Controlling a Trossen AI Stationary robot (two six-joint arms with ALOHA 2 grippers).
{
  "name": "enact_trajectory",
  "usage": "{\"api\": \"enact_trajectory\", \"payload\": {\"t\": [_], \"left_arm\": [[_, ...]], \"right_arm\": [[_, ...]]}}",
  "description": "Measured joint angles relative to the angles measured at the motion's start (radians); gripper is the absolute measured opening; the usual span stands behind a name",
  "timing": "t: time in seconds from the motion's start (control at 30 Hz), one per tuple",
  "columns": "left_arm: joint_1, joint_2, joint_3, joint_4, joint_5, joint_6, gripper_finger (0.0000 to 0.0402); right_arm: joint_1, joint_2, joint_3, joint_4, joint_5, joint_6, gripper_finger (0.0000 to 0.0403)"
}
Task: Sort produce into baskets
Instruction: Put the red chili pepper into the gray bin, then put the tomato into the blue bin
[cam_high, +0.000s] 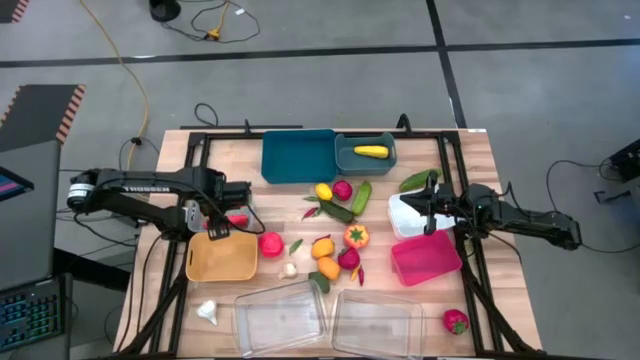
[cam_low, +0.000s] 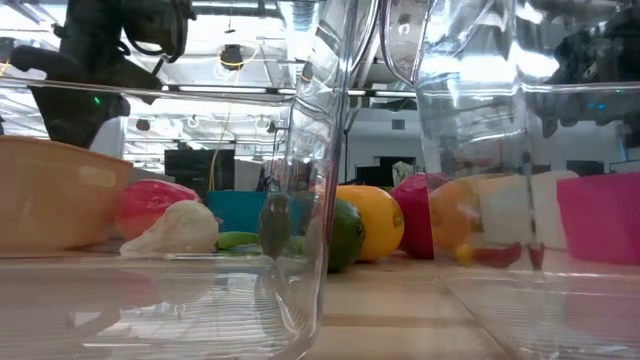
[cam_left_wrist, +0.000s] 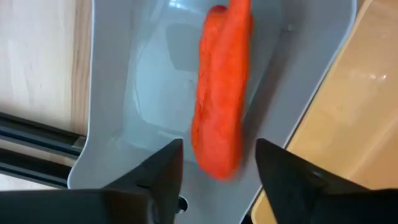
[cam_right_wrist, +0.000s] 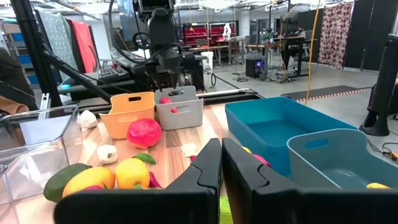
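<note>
Orange-red produce piece drops into the grey bin!

The orange-red piece (cam_left_wrist: 221, 93) lies inside the grey bin (cam_left_wrist: 124, 93), beside the tan-yellow bin (cam_high: 220, 258). Above it the left gripper (cam_left_wrist: 217, 162) has its 2 fingers parted with nothing between them — a release, I'd judge. The right gripper (cam_right_wrist: 221, 163), fingers pressed together and empty, waits by the white bin (cam_high: 405, 215); most produce sits unsorted mid-table.
</note>
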Motion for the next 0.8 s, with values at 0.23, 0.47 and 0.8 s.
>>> {"api": "enact_trajectory", "payload": {"t": [0.23,0.47,0.8], "left_arm": [[0.037,0.0,0.001,0.052,0.079,0.012,0.0282],[0.094,0.0,0.039,0.088,0.248,0.046,0.0325],[0.101,0.0,0.125,0.215,0.263,0.006,0.0328]], "right_arm": [[0.0,0.0,0.0,0.0,0.0,0.0,0.0044],[0.0,0.0,0.0,0.0,0.0,0.0,0.0044],[0.0,0.0,0.0,0.0,0.0,0.0,0.0044]]}}
